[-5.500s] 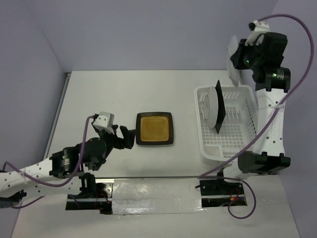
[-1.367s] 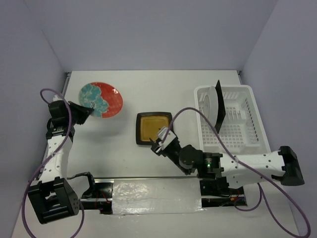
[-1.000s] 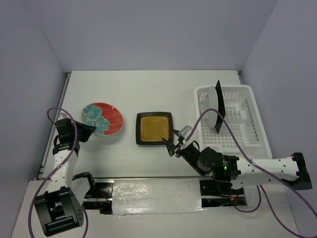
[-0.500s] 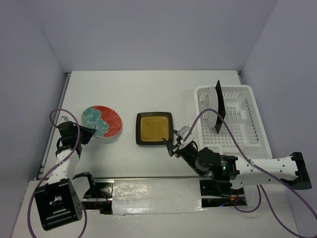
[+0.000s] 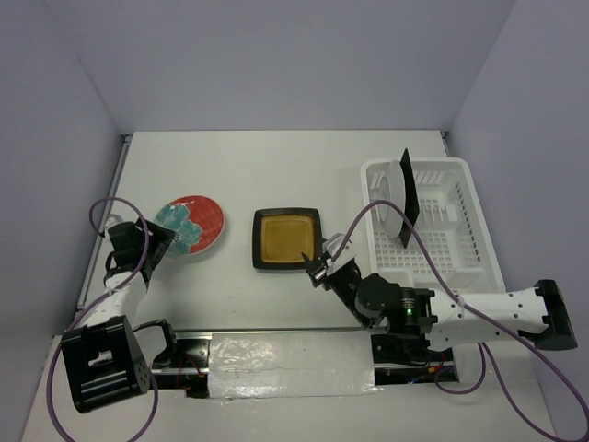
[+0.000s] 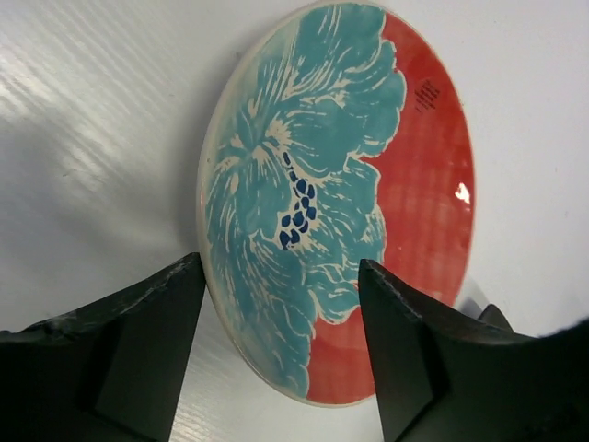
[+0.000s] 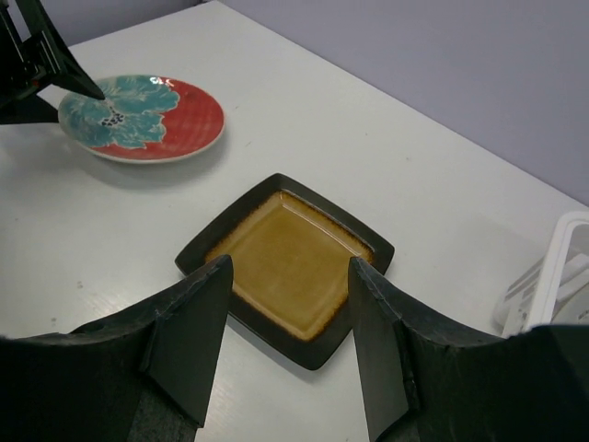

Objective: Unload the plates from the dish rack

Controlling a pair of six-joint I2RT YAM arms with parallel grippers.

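Observation:
A round red-rimmed plate (image 5: 190, 225) (image 6: 340, 193) (image 7: 147, 115) with a teal flower lies on the table at the left. My left gripper (image 5: 158, 241) (image 6: 278, 276) is open, its fingers standing on either side of the plate's near rim without pinching it. The square amber plate (image 5: 287, 238) (image 7: 290, 258) lies flat mid-table. My right gripper (image 5: 319, 268) (image 7: 288, 276) hovers open just off its near right corner, holding nothing. The white dish rack (image 5: 486, 258) (image 7: 563, 267) at the right holds an upright black-edged square plate (image 5: 409, 198) and a pale round plate (image 5: 390, 193) beside it.
Purple walls close in the table on the left, back and right. Both arms' cables loop over the near part of the table. Bare tabletop (image 5: 276, 170) lies behind the two unloaded plates.
My left gripper has lowered the round plate to the table and opened, letting it go. The right gripper has come down from the rack to the amber plate's corner and opened.

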